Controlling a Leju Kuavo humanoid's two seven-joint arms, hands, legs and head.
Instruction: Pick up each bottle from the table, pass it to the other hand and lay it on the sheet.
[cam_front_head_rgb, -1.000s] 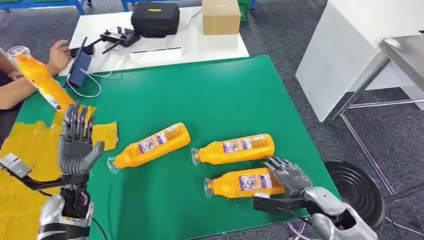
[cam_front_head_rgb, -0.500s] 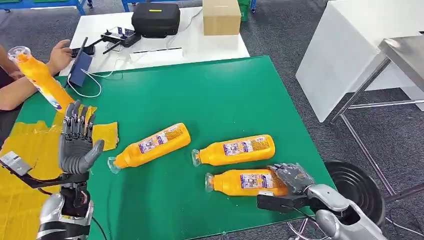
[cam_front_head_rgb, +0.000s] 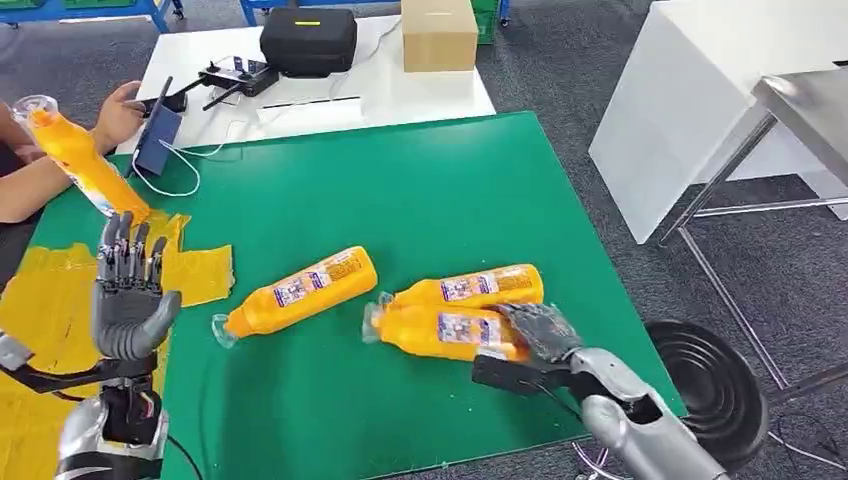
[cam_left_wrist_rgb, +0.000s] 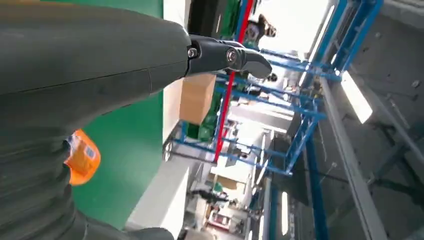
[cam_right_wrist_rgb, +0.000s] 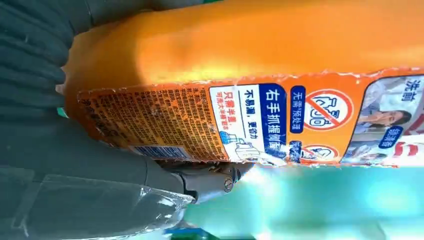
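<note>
Three orange bottles with clear caps are on the green table (cam_front_head_rgb: 420, 190). My right hand (cam_front_head_rgb: 540, 335) grips the nearest bottle (cam_front_head_rgb: 435, 330) at its base end and holds it slightly raised, in front of the second bottle (cam_front_head_rgb: 470, 285). Up close, its label (cam_right_wrist_rgb: 250, 115) lies against my right hand (cam_right_wrist_rgb: 75, 165). The third bottle (cam_front_head_rgb: 300, 290) lies further left. My left hand (cam_front_head_rgb: 128, 290) is raised with fingers spread and empty, above the yellow sheet (cam_front_head_rgb: 50, 300); the left hand (cam_left_wrist_rgb: 100, 65) shows nothing in it. A fourth bottle stands at the far left, in front of a person.
Behind the green table stands a white table (cam_front_head_rgb: 400, 90) with a black case (cam_front_head_rgb: 310, 38), a cardboard box (cam_front_head_rgb: 440, 32), a controller and a tablet (cam_front_head_rgb: 160, 135). A black round stool (cam_front_head_rgb: 715, 385) and a metal table (cam_front_head_rgb: 810, 110) are to the right.
My right hand has closed on the nearest bottle and lifted it to the left, up against the second bottle. My left hand has drifted slightly left over the sheet.
</note>
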